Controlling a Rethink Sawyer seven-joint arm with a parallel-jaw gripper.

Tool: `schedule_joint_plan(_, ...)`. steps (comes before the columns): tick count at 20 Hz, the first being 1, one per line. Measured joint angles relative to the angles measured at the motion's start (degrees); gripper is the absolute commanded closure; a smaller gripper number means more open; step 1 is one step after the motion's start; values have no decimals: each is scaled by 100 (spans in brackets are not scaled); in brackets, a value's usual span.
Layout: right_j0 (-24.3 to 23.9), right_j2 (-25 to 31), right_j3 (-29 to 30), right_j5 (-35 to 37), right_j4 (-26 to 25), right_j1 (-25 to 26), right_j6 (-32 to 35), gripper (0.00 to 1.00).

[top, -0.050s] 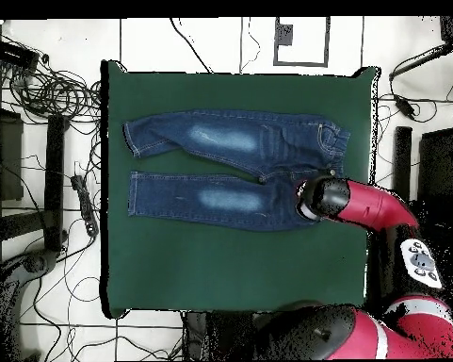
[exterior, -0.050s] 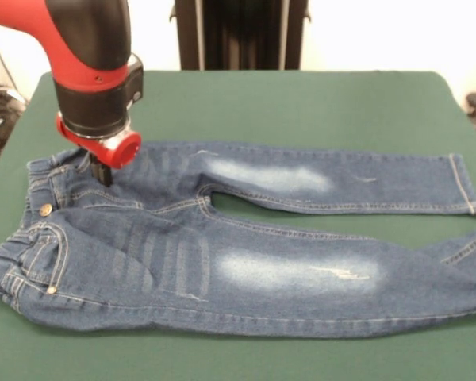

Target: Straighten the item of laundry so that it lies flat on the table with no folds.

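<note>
The item of laundry (exterior, -0.050s: 246, 238) is a small pair of blue jeans spread across the green table (exterior, -0.050s: 301, 95), waist at the left and legs running right. Its far leg lies straight. The near leg's cuff end (exterior, -0.050s: 472, 246) bends upward at the right edge. My gripper (exterior, -0.050s: 101, 169) is down at the jeans' waist on the far side, touching or nearly touching the denim, and mostly hidden under the red and black wrist. In the overhead view the jeans (top, -0.050s: 220, 170) lie with the waist at the right, and the wrist (top, -0.050s: 324, 198) covers the gripper.
Bare green cloth (top, -0.050s: 220, 264) stretches between the jeans and the robot's side. A dark stand (exterior, -0.050s: 238, 32) rises behind the table's far edge. Tangled cables (top, -0.050s: 51, 94) lie on the floor beside the table. The robot's base (top, -0.050s: 362, 330) sits at the bottom right.
</note>
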Motion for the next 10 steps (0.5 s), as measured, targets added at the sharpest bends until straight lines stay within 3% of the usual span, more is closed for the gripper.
schedule_joint_plan(10, 12, -99, -120, 218, 348, 87, 0, 100)
